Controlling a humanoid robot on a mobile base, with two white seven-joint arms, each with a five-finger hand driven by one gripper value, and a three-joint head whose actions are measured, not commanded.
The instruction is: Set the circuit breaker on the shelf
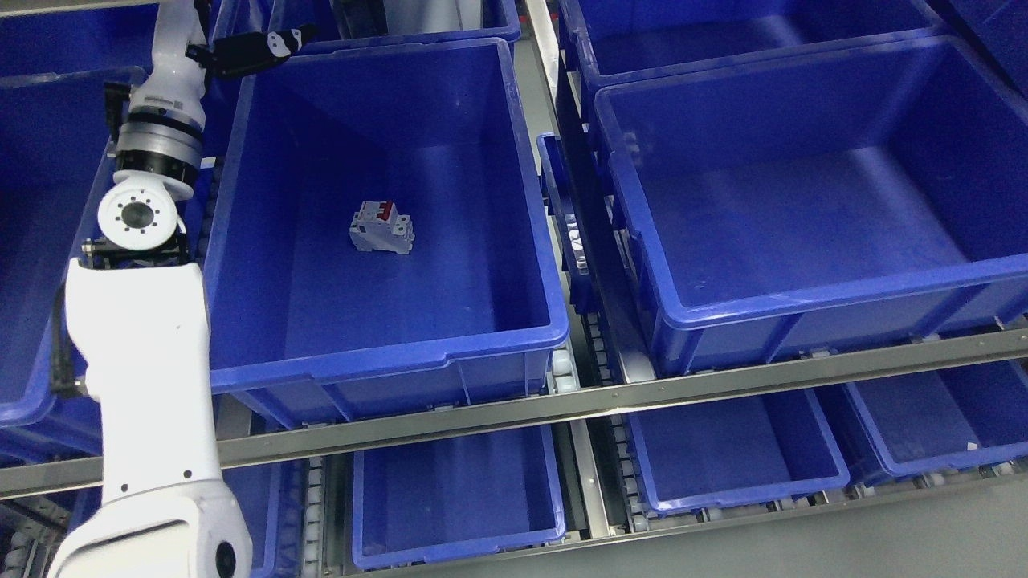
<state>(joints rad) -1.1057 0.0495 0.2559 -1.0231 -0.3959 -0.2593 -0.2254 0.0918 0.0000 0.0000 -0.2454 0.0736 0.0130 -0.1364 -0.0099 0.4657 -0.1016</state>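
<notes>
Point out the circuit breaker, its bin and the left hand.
circuit breaker (382,228), head view, grey body.
blue bin (385,353), head view, front rim.
left hand (255,50), head view, black palm, over the bin's back-left corner.

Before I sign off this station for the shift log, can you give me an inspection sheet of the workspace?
Surface: metal shelf rail, two tiers of blue bins.
Job's things: circuit breaker lies on the floor of the middle blue bin, alone.
Clutter: nothing seen; right bin empty.
Hands: left hand black, at the middle bin's far left corner, holding nothing; right not in view.
Cables: black cable beside the left arm.
Surroundings: grey floor.
</notes>
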